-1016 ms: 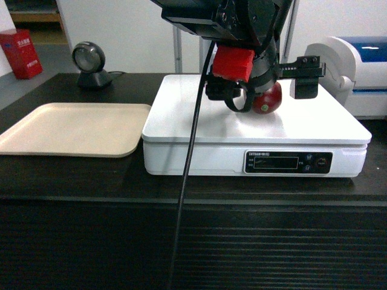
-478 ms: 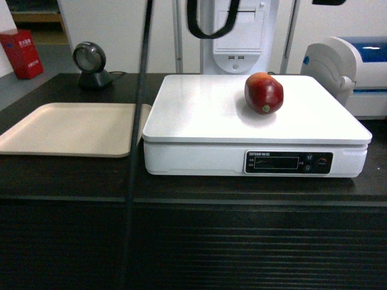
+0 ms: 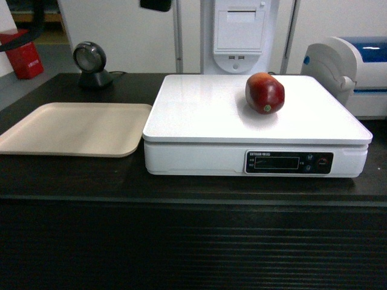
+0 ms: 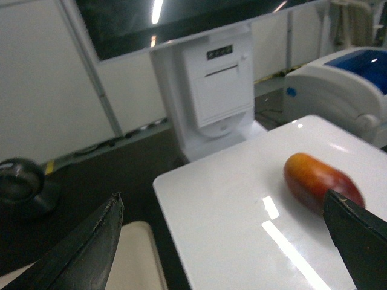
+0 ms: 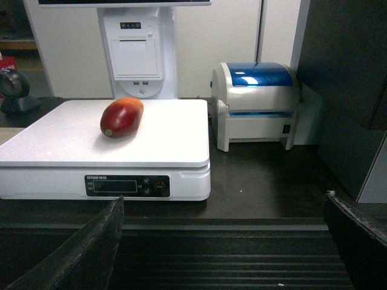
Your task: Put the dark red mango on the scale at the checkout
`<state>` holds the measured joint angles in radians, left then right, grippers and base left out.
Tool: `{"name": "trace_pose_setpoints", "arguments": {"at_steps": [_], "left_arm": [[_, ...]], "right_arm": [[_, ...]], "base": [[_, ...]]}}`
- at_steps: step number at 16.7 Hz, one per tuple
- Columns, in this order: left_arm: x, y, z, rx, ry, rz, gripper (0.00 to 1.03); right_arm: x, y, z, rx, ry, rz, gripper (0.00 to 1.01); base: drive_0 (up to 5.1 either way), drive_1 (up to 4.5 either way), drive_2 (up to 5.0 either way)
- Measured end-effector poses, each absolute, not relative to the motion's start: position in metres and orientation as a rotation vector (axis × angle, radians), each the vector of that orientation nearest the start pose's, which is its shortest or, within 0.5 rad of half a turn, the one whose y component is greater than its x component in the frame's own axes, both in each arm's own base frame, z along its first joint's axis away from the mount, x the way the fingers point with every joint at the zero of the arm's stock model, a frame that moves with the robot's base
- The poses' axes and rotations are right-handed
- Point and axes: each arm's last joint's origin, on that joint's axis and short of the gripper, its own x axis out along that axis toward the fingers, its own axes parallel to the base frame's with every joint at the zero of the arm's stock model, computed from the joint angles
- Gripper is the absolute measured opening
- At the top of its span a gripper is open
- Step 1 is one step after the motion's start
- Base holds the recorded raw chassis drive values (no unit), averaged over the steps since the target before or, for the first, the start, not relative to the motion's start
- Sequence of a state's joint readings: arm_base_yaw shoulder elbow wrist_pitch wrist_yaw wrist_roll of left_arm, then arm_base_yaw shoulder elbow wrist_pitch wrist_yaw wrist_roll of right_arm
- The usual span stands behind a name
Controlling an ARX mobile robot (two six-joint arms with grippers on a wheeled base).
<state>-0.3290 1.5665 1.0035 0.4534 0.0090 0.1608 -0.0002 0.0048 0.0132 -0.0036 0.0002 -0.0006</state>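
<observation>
The dark red mango (image 3: pixel 264 92) lies on its side, free of any grip, on the right rear part of the white scale (image 3: pixel 199 115), which stands on the black checkout (image 3: pixel 181 241). In the left wrist view my left gripper (image 4: pixel 224 241) hangs open above the platter's left edge, the mango (image 4: pixel 317 180) beside its right finger (image 4: pixel 357 241). My right gripper (image 5: pixel 221 241) is open and empty, low in front of the ribbed counter front (image 5: pixel 217 266), with the scale (image 5: pixel 109 145) and mango (image 5: pixel 121 116) beyond it.
A beige tray (image 3: pixel 72 128) lies left of the scale. A round barcode scanner (image 3: pixel 89 63) stands behind the tray. A white receipt printer stand (image 3: pixel 239 30) rises behind the scale. A white and blue label printer (image 3: pixel 351 66) sits to its right.
My left gripper let go of the mango and rose up and to the left, out of the head view. The mango stays on the scale platter.
</observation>
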Motion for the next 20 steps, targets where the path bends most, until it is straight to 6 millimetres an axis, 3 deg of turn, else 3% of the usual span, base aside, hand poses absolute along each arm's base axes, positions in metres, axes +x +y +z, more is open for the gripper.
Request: {"name": "trace_pose_setpoints", "arguments": {"at_steps": [1,5,7,9,14,16,20], "left_arm": [[0.335,-0.112,0.276,0.176,0.088,-0.336,0.98],[0.315,-0.064,0.288,0.126,0.114,-0.121,0.98],[0.304,-0.057,0.291,0.124,0.107,-0.063,0.98],[0.285,-0.044,0.273,0.045,0.001,-0.009,0.77],[0.213,-0.017,0.232,0.007,0.007,0.000,0.23],[0.195,-0.012,0.220,0.000,-0.006,0.003,0.02],[0.170,0.001,0.199,0.002,0.000,0.006,0.02]], "right_arm": [[0.097,0.000,0.167,-0.001,-0.005,0.000,0.98],[0.097,0.000,0.167,-0.001,-0.004,0.000,0.98],[0.097,0.000,0.167,-0.001,-0.005,0.000,0.98],[0.097,0.000,0.167,-0.001,-0.004,0.000,0.98],[0.097,0.000,0.167,-0.001,-0.004,0.000,0.98],[0.097,0.000,0.167,-0.001,-0.005,0.000,0.98],[0.097,0.000,0.167,-0.001,-0.005,0.000,0.98]], "base": [[0.0,0.00,0.0],[0.0,0.00,0.0],[0.0,0.00,0.0],[0.0,0.00,0.0],[0.0,0.00,0.0],[0.0,0.00,0.0],[0.0,0.00,0.0]]}}
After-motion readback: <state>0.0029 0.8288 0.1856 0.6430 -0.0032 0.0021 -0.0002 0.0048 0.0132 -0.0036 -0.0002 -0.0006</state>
